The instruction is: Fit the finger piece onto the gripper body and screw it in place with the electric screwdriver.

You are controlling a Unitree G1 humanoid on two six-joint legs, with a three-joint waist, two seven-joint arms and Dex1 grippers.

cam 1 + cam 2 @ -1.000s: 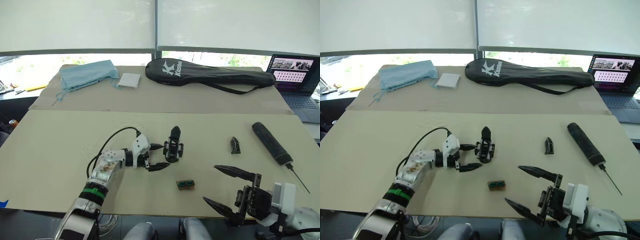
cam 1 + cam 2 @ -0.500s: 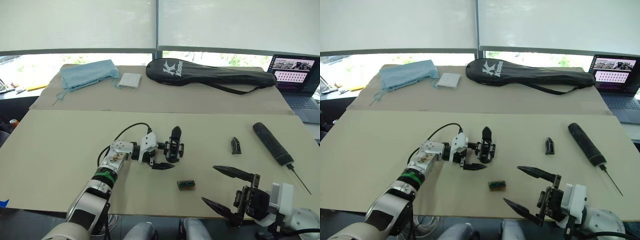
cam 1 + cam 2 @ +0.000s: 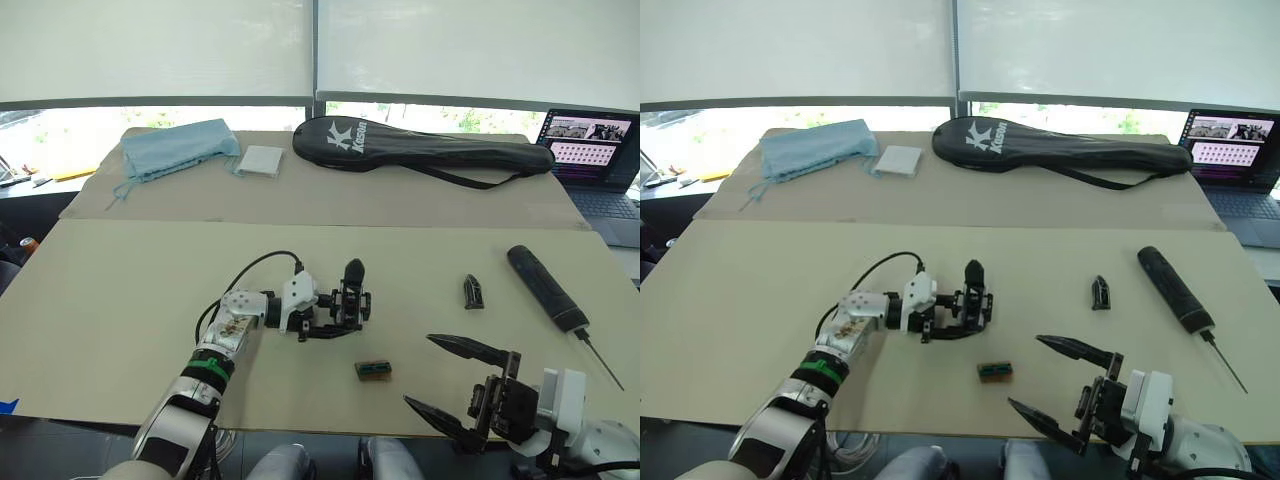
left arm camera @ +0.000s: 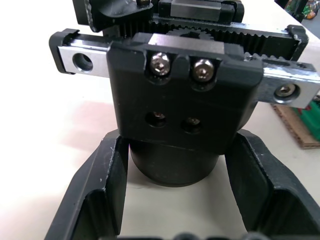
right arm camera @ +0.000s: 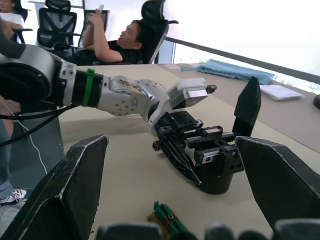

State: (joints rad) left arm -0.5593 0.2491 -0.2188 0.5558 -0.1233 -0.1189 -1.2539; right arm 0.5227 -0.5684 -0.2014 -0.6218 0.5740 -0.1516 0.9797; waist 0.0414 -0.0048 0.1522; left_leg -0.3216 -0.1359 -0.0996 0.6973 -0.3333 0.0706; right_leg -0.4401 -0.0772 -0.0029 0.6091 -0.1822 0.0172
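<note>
The gripper body [image 3: 350,297] stands upright on the tan table [image 3: 120,290], a little left of the middle, its round base down and its 1 fitted finger pointing up. The left gripper [image 3: 322,316] has its 2 fingers spread to either side of that round base; in the left wrist view the fingers [image 4: 97,190] flank the base with no gap on either side, so the jaws are clamped on it. The finger piece [image 3: 471,291] lies loose on the table well to the right of the body, and the electric screwdriver [image 3: 546,290] lies just beyond it, bit toward the robot.

The step in hand looks like securing the body. To do it well, the left gripper should probably stay closed squarely on the round base, low down, keeping clear of the toothed rail and the empty screw holes on the front plate, so the body stays upright and that face stays reachable.

The right gripper [image 3: 452,382] hangs wide open and empty near the table's front edge, below the finger piece. A small green-and-brown box [image 3: 372,369] sits between the 2 grippers, near the path toward the body. A black racket bag [image 3: 420,150], blue cloth [image 3: 178,148], white pad [image 3: 260,161] and laptop [image 3: 592,150] lie far back, out of the way.
</note>
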